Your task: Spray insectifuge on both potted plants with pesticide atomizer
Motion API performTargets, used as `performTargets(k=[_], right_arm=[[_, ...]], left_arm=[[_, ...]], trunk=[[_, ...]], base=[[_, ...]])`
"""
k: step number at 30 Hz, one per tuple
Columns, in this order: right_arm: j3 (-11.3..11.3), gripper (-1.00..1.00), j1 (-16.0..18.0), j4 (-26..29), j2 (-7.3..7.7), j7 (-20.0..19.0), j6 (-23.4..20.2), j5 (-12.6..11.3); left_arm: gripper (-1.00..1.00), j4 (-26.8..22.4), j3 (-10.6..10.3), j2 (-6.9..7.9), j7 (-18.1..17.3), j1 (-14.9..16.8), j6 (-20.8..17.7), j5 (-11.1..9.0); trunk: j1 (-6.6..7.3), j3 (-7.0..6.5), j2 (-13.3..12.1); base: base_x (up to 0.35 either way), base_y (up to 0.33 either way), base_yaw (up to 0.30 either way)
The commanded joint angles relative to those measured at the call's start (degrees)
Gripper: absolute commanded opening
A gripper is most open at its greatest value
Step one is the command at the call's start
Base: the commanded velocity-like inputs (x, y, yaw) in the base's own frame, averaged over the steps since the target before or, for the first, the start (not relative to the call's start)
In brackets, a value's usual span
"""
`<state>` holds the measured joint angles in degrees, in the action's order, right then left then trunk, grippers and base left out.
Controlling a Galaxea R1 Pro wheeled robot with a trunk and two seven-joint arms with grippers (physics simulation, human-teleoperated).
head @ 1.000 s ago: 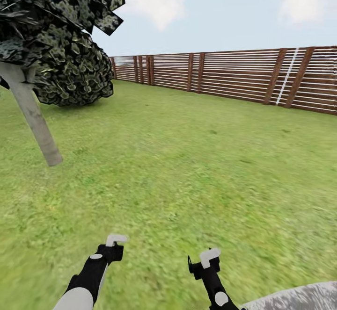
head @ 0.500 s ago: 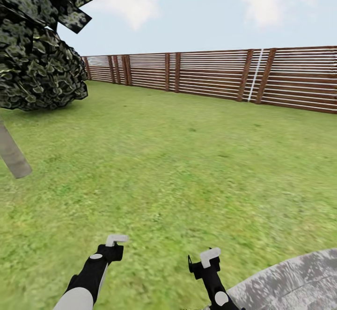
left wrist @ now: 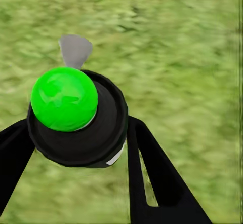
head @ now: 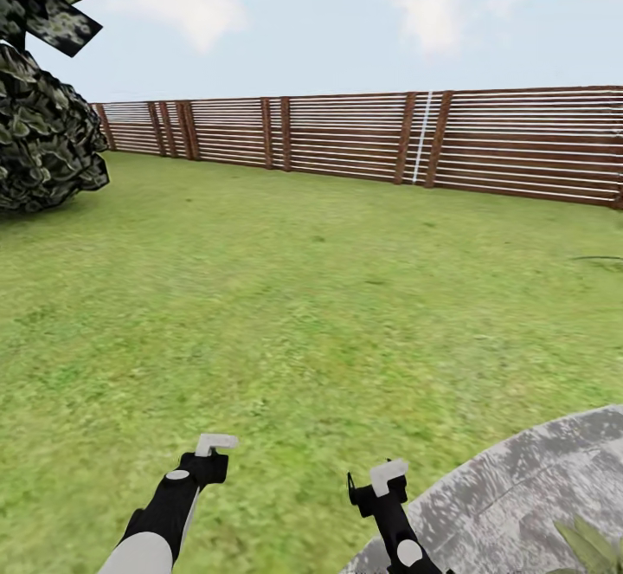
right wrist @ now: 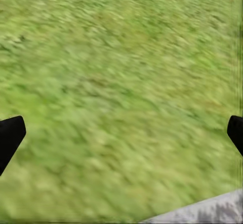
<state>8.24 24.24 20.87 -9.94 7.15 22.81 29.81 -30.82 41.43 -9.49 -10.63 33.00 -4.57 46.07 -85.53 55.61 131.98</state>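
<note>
Where the head view gives only the low left hand [head: 216, 444] over the lawn [head: 285, 297], the left wrist view shows its fingers [left wrist: 152, 173] clamped on the pesticide atomizer [left wrist: 76, 117], green tip up. The right wrist view shows the right hand [right wrist: 121, 133] spread wide over grass. A green potted plant [head: 590, 546] at the speckled round stone surface [head: 519, 487] and the slatted fence [head: 363, 137] appear from the head.
</note>
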Motion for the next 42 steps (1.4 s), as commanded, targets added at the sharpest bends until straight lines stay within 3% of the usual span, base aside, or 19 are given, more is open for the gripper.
performTargets(k=[1, 12, 26, 42], right_arm=[[0.37, 1.0, 0.06, -0.1, -0.06, 0.17, 0.22, 0.6], [0.37, 1.0, 0.04, -0.12, -0.06, 0.15, 0.22, 0.6], [0.26, 1.0, 0.04, -0.12, -0.06, 0.15, 0.22, 0.6], [0.22, 1.0, 0.04, -0.21, -0.06, 0.15, 0.2, 0.65]], left_arm=[[-1.0, -0.21, 0.48, -0.09, -0.6, 0.04, -0.18, 0.34], [-1.0, -0.12, 0.48, -0.09, -0.65, 0.04, -0.18, 0.34], [-1.0, -0.12, 0.47, -0.16, -0.64, 0.04, -0.18, 0.34], [-1.0, -0.12, 0.49, -0.17, -0.62, 0.04, -0.18, 0.34]], trunk=[[0.01, 0.06, 0.02], [0.01, 0.57, 0.02], [0.01, 1.59, 0.02], [0.01, 2.05, 0.02]], base=[[0.0, 0.0, -0.3], [0.011, 0.009, -0.263], [0.122, 0.266, -0.196], [-0.055, 0.188, -0.184]])
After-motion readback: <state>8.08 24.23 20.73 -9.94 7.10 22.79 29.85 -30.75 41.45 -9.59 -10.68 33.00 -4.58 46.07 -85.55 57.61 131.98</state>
